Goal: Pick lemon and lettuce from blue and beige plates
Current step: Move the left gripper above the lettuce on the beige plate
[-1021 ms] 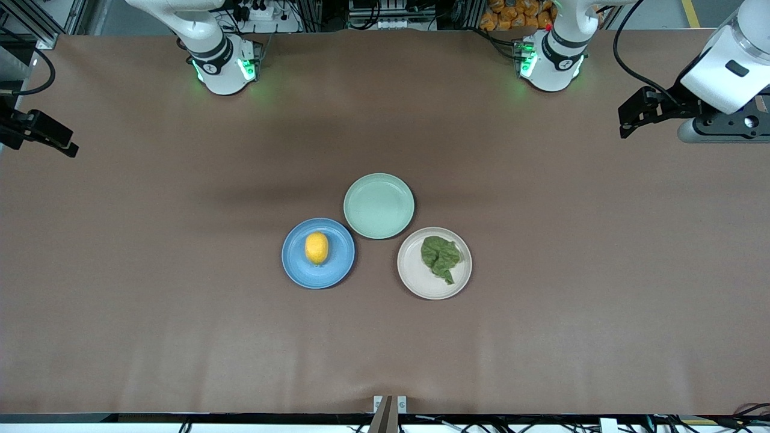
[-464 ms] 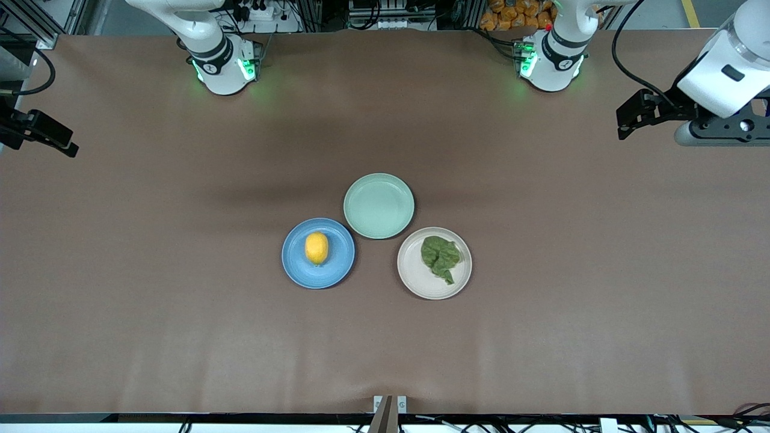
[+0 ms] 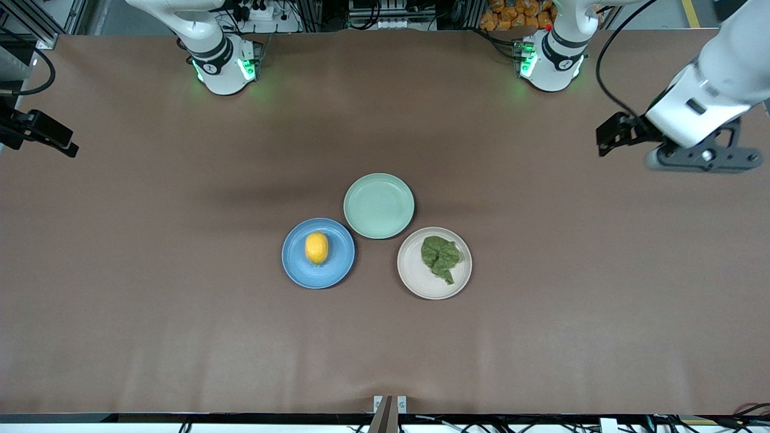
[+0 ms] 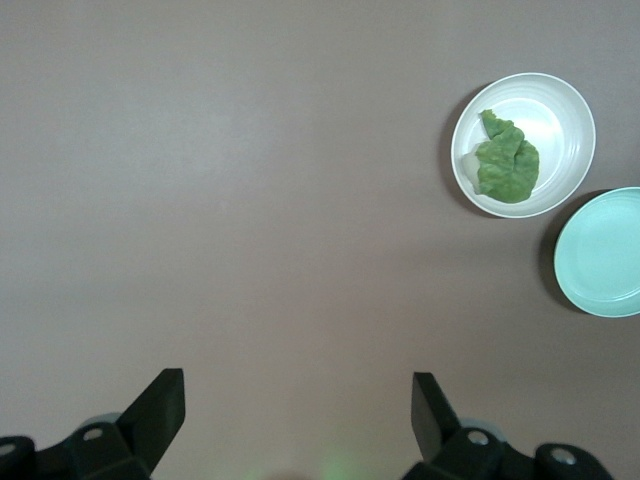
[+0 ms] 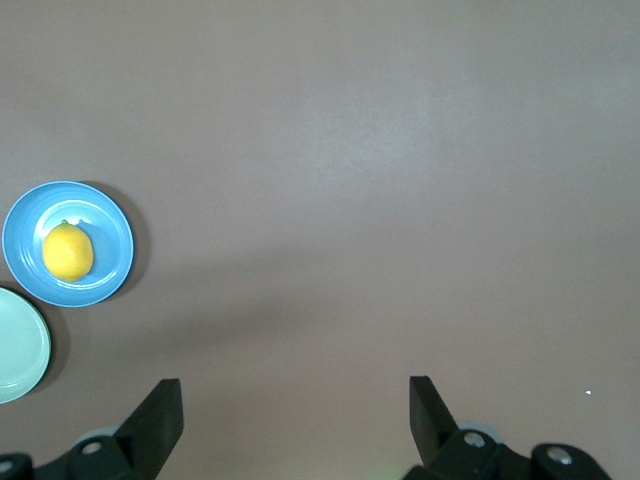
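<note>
On the brown worktop (image 3: 180, 337), nearest the front camera, sits the beige plate (image 3: 418, 279) with the lettuce (image 3: 440, 257) lying crumpled on it, the leaf reaching toward the plate's rim on the camera side. Just beside it, toward the right arm's end and barely farther from the camera, the blue plate (image 3: 301, 270) carries the lemon (image 3: 317, 248) near its middle, long axis running toward the robots. Farther still, the green plate (image 3: 379, 205) sits between the other 2; the blue plate meets it at the rim and the beige one lies at most a sliver from it. Both fruits rest on their plates, untouched by either gripper. The left gripper (image 4: 298, 410) hangs in the air over bare worktop at the left arm's end, well apart from all 3 plates, with the beige plate the closest of them to it; its fingers (image 4: 160, 405) stand wide apart with nothing between them. In the left wrist view the beige plate (image 4: 575, 110) and lettuce (image 4: 505, 160) show well ahead of the gripper, with the green plate (image 4: 605, 255) beside them. The right gripper (image 5: 296, 412) is at the edge of the front view at the right arm's end; its own wrist view shows its fingers (image 5: 160, 410) spread wide and empty over bare worktop, the blue plate (image 5: 105, 225) with the lemon (image 5: 68, 252) well off to one side and an edge of the green plate (image 5: 20, 345) next to it.
</note>
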You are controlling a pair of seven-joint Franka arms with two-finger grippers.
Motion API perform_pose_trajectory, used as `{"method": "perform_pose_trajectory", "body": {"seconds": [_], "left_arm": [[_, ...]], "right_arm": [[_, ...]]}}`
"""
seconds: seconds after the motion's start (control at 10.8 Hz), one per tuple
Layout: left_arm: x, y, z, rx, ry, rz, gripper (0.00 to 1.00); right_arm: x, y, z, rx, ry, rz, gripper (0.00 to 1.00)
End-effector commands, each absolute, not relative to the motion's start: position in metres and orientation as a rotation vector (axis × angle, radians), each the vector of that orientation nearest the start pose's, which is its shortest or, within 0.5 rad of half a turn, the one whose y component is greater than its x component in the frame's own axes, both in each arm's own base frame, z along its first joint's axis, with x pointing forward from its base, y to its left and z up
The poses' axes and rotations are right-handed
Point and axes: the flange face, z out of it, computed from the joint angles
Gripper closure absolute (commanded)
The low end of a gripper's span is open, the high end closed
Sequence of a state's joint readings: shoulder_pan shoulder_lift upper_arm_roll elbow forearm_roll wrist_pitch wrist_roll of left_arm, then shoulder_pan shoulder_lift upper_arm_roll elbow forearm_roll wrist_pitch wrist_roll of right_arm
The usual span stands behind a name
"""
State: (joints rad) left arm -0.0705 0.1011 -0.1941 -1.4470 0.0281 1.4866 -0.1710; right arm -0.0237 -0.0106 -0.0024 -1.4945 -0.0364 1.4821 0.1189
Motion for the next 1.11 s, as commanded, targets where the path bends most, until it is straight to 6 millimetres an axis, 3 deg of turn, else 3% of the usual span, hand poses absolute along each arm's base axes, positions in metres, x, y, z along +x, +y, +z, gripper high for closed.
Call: {"method": "perform_pose_trajectory", "body": {"seconds": [0.0, 0.37, 0.74, 1.02], "left_arm": [[0.572, -0.169, 0.598, -3.148, 0.075, 0.082, 0.0], [0.598, -0.224, 0.538, -3.17, 0.009, 0.062, 0.0], [0.61, -0.284, 0.448, -3.163, 0.034, 0.162, 0.0], [0.621, -0.302, 0.401, -3.179, 0.053, 0.154, 0.0]], "right_arm": [[0.545, -0.018, 0.663, -3.16, 0.223, -0.004, 0.0], [0.545, -0.018, 0.662, -3.16, 0.223, -0.002, 0.0], [0.545, -0.019, 0.661, -3.16, 0.225, 0.003, 0.0], [0.545, -0.017, 0.659, -3.16, 0.22, 0.008, 0.0]]}}
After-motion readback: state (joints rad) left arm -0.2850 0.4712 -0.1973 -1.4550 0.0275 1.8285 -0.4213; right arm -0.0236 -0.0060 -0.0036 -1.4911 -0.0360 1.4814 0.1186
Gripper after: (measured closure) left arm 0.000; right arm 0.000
